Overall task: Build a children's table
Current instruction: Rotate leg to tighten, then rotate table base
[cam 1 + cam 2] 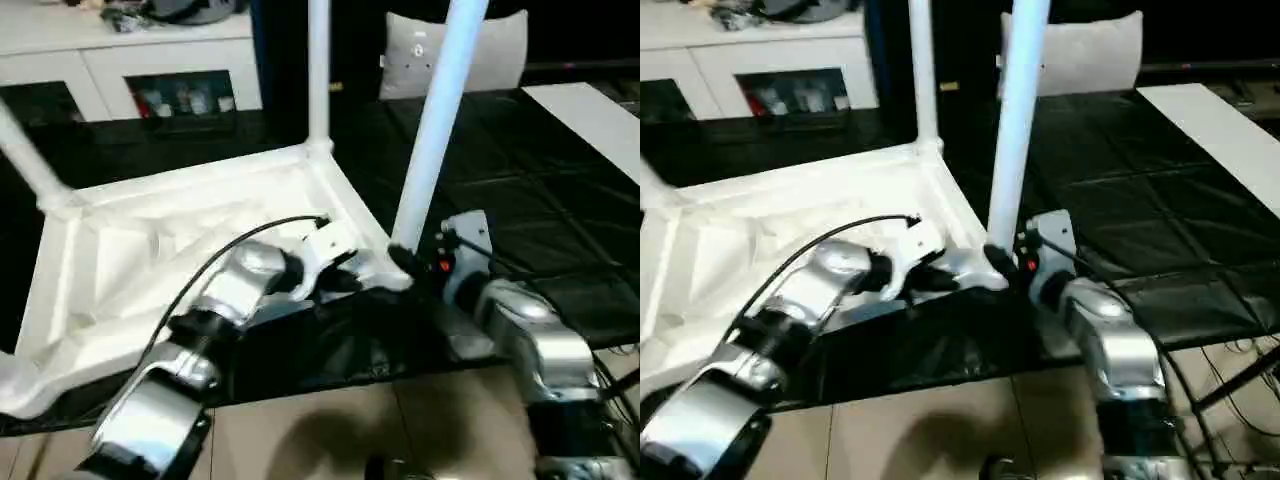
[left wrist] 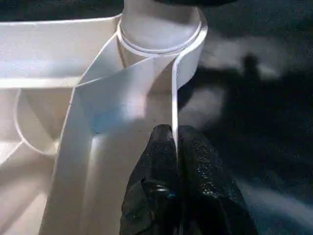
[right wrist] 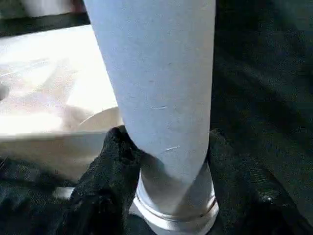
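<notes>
Small white plastic children's table (image 1: 180, 250), inverted on the black-covered work surface (image 1: 560, 200). Right gripper (image 3: 164, 161) clasps the round tapered white leg (image 1: 435, 120) at its corner socket (image 2: 159, 29); left gripper (image 2: 175, 147) pinches the thin rim. Keep the leg plumb while seating it. The left wrist view reveals the collar joint.

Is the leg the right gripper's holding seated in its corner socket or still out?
In: the leg's base sits inside the corner socket, leaning slightly.
</notes>
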### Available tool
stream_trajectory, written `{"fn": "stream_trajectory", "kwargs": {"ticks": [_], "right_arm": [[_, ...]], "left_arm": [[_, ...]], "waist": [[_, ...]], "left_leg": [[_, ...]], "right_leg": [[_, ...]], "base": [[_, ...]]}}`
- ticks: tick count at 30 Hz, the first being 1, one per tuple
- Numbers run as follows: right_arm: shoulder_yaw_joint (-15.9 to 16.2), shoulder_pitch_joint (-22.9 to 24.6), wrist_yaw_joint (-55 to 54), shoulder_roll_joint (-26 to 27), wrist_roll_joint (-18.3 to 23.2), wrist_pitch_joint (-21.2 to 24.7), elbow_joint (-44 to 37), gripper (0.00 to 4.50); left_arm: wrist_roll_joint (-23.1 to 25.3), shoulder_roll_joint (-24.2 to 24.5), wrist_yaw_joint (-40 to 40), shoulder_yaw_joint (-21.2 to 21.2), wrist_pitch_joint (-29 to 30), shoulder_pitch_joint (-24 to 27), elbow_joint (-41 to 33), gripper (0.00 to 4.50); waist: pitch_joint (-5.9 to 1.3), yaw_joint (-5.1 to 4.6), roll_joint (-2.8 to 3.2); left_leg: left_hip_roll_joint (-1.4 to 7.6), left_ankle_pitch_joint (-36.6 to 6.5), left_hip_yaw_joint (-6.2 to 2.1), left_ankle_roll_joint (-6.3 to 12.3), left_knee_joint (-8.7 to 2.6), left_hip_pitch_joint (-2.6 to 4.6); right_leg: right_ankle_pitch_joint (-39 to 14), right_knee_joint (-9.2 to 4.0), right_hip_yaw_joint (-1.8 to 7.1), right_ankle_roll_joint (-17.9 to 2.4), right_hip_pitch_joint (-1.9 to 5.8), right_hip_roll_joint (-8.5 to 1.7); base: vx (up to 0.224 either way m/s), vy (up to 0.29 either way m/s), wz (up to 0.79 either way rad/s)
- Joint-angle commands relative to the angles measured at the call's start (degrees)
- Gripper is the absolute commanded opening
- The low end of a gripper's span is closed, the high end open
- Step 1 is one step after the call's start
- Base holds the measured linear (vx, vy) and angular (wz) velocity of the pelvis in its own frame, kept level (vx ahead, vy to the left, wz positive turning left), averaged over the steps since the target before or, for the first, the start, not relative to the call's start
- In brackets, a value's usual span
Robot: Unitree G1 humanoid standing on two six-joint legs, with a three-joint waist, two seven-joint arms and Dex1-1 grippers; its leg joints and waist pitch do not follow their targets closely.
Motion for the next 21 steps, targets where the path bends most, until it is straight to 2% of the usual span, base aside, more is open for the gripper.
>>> {"fn": "stream_trajectory", "kwargs": {"ticks": [1, 2, 3, 4, 8, 9, 10, 11, 12, 13, 14, 15, 16, 17, 19, 20, 21], "right_arm": [[1.86, -1.29, -6.18, 3.20, -1.64, 0.85, 4.09, 1.89], [1.63, -1.35, -6.67, 3.44, -1.81, 0.34, 4.23, 1.89], [1.59, -1.29, -6.89, 3.58, -1.92, 0.08, 4.14, 1.89], [1.53, -0.92, -6.89, 3.56, -1.95, -0.24, 3.58, 2.45], [1.37, 1.65, -5.56, 1.31, -2.53, -2.75, -0.30, 2.79], [0.99, 2.83, -3.98, 0.26, -2.01, -3.52, -2.01, 2.94], [0.68, 3.64, -2.91, -0.40, -1.63, -4.03, -3.17, 3.03], [0.80, 4.41, -2.46, -1.25, -1.84, -3.88, -4.33, 3.06], [1.11, 5.12, -2.10, -2.04, -2.17, -3.77, -5.30, 3.13], [1.49, 6.36, -1.52, -3.10, -2.50, -3.80, -6.90, 3.25], [1.62, 7.56, -0.75, -3.93, -2.39, -3.76, -8.49, 3.38], [1.45, 8.76, 0.08, -4.57, -1.82, -3.60, -10.18, 3.46], [1.13, 10.21, 1.05, -5.37, -1.31, -4.08, -12.25, 3.51], [0.91, 11.43, 2.36, -5.99, -0.41, -4.37, -14.15, 3.58], [1.10, 13.53, 4.27, -7.55, 0.34, -5.35, -17.64, 3.90], [1.14, 14.26, 5.30, -8.00, 1.28, -4.48, -19.39, 3.90], [1.31, 14.69, 6.07, -8.52, 2.00, -3.39, -20.67, 3.95]], "left_arm": [[-0.99, -4.29, 3.41, 0.15, -2.75, -3.24, -0.54, 0.00], [-0.88, -4.40, 3.55, 0.18, -3.14, -3.30, -0.38, 0.00], [-0.75, -4.48, 3.53, 0.19, -3.26, -3.24, -0.44, 0.00], [-0.60, -4.38, 3.36, 0.08, -3.42, -3.02, -0.71, 0.00], [-0.04, -2.81, 1.27, -1.03, -8.00, -2.29, -0.31, 0.00], [0.11, -2.13, 0.71, -1.24, -9.93, -2.22, 0.47, 0.00], [0.23, -1.71, 0.43, -1.32, -11.13, -2.17, 0.99, 0.00], [0.41, -1.42, 0.73, -1.29, -12.27, -2.40, 2.01, 0.00], [0.56, -1.22, 0.99, -1.24, -13.43, -2.60, 2.82, 0.00], [0.55, -0.95, 0.62, -1.14, -14.90, -2.67, 3.46, 0.00], [0.46, -0.70, 0.28, -0.94, -15.63, -2.72, 3.95, 0.00], [0.24, -0.55, -0.03, -0.59, -16.27, -2.72, 4.25, 0.00], [-0.24, -0.38, -0.16, 0.08, -16.29, -2.70, 4.50, 0.00], [-1.04, -0.32, -0.50, 0.88, -15.66, -2.55, 4.32, 0.43], [-3.30, -0.22, -1.88, 2.56, -14.74, -1.82, 3.19, 0.57], [-4.04, 0.03, -2.78, 2.81, -14.71, -1.33, 2.39, 0.57], [-4.48, 0.29, -3.59, 2.81, -15.12, -0.97, 1.93, 0.65]], "waist": [[-3.58, -0.21, -0.34], [-3.70, -0.27, -0.33], [-4.02, -0.25, -0.39], [-4.13, -0.20, -0.49], [-4.62, 0.46, -0.82], [-5.06, 1.42, -0.99], [-5.19, 1.74, -1.04], [-5.43, 2.28, -1.11], [-5.44, 2.50, -1.29], [-5.35, 3.04, -1.35], [-5.22, 3.25, -1.36], [-5.03, 3.80, -1.75], [-4.91, 4.11, -1.86], [-4.64, 4.57, -1.83], [-4.53, 4.91, -1.68], [-4.46, 4.99, -1.75], [-4.24, 5.17, -1.83]], "left_leg": [[-0.09, -17.56, -0.07, 3.88, -4.23, 0.01], [-0.19, -16.81, 0.01, 4.13, -4.17, 0.01], [0.16, -13.83, -0.04, 4.97, -4.26, -0.52], [0.21, -12.94, 0.02, 5.38, -4.25, -0.55], [0.13, -6.79, 0.29, 8.27, -3.58, -0.82], [0.00, -3.05, 0.44, 10.09, -3.09, -0.81], [-0.01, -1.66, 0.51, 10.95, -2.93, -0.78], [-0.10, 1.74, 0.42, 12.62, -2.55, -1.08], [0.01, 3.06, 0.44, 13.28, -2.48, -1.05], [0.01, 3.83, 0.57, 14.34, -2.43, -0.99], [0.00, 3.73, 0.64, 14.50, -2.38, -1.06], [-0.05, 1.40, 0.92, 14.05, -2.39, -1.18], [0.02, 0.18, 1.03, 13.37, -2.51, -1.08], [-0.03, -2.43, 1.27, 11.98, -2.69, -0.95], [0.20, -4.93, 1.20, 10.03, -2.98, -0.83], [0.18, -5.77, 1.22, 9.50, -3.04, -0.84], [0.30, -8.57, 1.21, 8.28, -3.30, -0.63]], "right_leg": [[-28.74, -4.00, 1.34, -4.45, 3.39, -2.10], [-27.81, -3.91, 1.48, -4.91, 3.39, -2.10], [-22.91, -3.06, 1.93, -6.58, 3.87, -2.16], [-21.57, -2.82, 2.05, -7.09, 3.92, -2.11], [-14.02, -1.34, 2.86, -10.40, 3.96, -2.23], [-10.49, -0.53, 3.20, -11.20, 4.14, -2.25], [-8.66, -0.21, 3.31, -11.57, 4.11, -2.25], [-4.88, 0.62, 3.47, -12.21, 4.21, -2.14], [-3.59, 0.86, 3.56, -12.50, 4.12, -2.13], [-3.58, 0.93, 3.54, -13.06, 3.96, -2.18], [-4.41, 0.81, 3.56, -12.83, 3.92, -2.11], [-8.71, 0.42, 3.66, -11.47, 3.77, -2.06], [-11.08, 0.23, 3.65, -10.99, 3.60, -2.04], [-15.69, -0.37, 3.63, -9.46, 3.50, -1.97], [-19.76, -0.81, 3.63, -7.96, 3.29, -1.92], [-20.66, -0.98, 3.63, -7.48, 3.22, -1.90], [-23.53, -1.37, 3.65, -6.74, 2.98, -1.79]], "base": [[0.000, 0.000, 0.00], [0.000, 0.000, 0.00], [0.000, 0.000, 0.00], [0.000, 0.000, 0.00], [0.039, -0.014, 0.03], [0.000, 0.000, 0.00], [0.000, 0.000, 0.00], [0.000, 0.000, 0.00], [0.000, 0.000, 0.00], [0.000, 0.000, 0.00], [0.000, 0.000, 0.00], [0.000, 0.000, 0.00], [0.000, 0.000, 0.00], [0.000, 0.000, 0.00], [0.000, 0.000, 0.00], [0.000, 0.000, 0.00], [0.000, 0.000, 0.00]]}}
